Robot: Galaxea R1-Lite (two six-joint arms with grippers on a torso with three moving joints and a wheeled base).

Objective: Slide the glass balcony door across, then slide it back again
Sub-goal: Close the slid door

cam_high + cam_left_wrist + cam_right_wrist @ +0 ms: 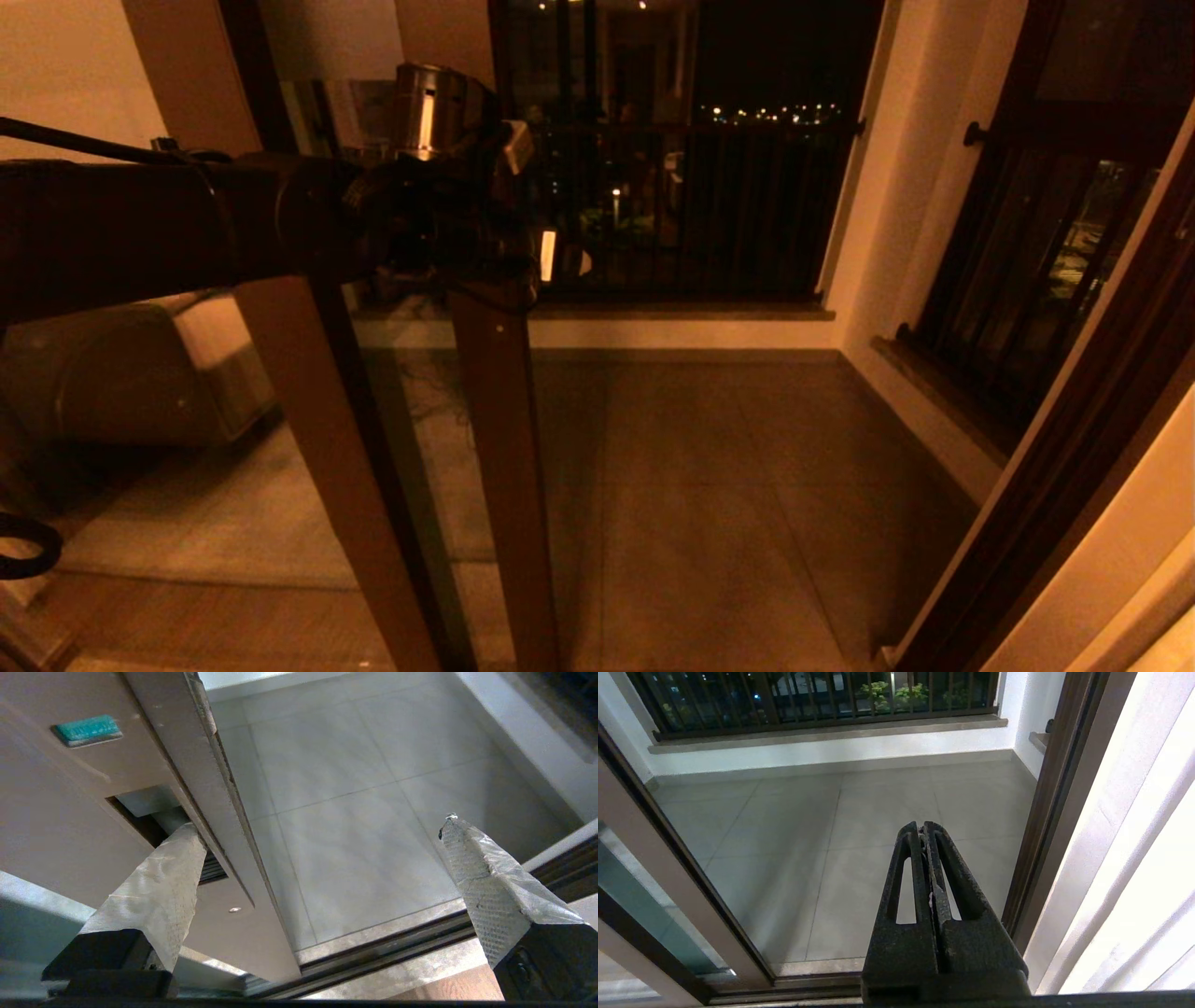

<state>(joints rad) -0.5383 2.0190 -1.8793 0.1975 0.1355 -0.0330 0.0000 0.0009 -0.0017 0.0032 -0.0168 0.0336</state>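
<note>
Listing by view, head camera first: glass balcony door (pixel 495 448), brown-framed, its stile standing left of centre with the doorway to its right open onto the tiled balcony floor (pixel 709 485); barred window (pixel 691 205) dark beyond; a pale sofa or armchair at left. Left arm reaches across from the left, left pincer (pixel 523 266) partway up the stile (exact contact hard to read here).

Left wrist view: left pincer (pixel 322 844) spread wide, straddling the door's edge. One finger (pixel 159 891) has its tip at or in the recessed handle slot (pixel 140 816); the other stands free over the open floor. Small screw (pixel 235 909) below the slot, green sticker (pixel 87 729) further along the stile, floor track (pixel 373 952) running across at the threshold.

Right wrist view: right pincer (pixel 924 858) pressed together, holding nothing, parked and looking out through the opening; door frame (pixel 1045 812) beside it.

Risk, as a judgement: only one fingertip engages, and the slot is shallow, so a push angled off the track line could pop the finger out and leave the door short of its travel; pressing inward instead of along could bind the panel in its track.

Condition of door: upright, seated in the track, slid well over to the left
</note>
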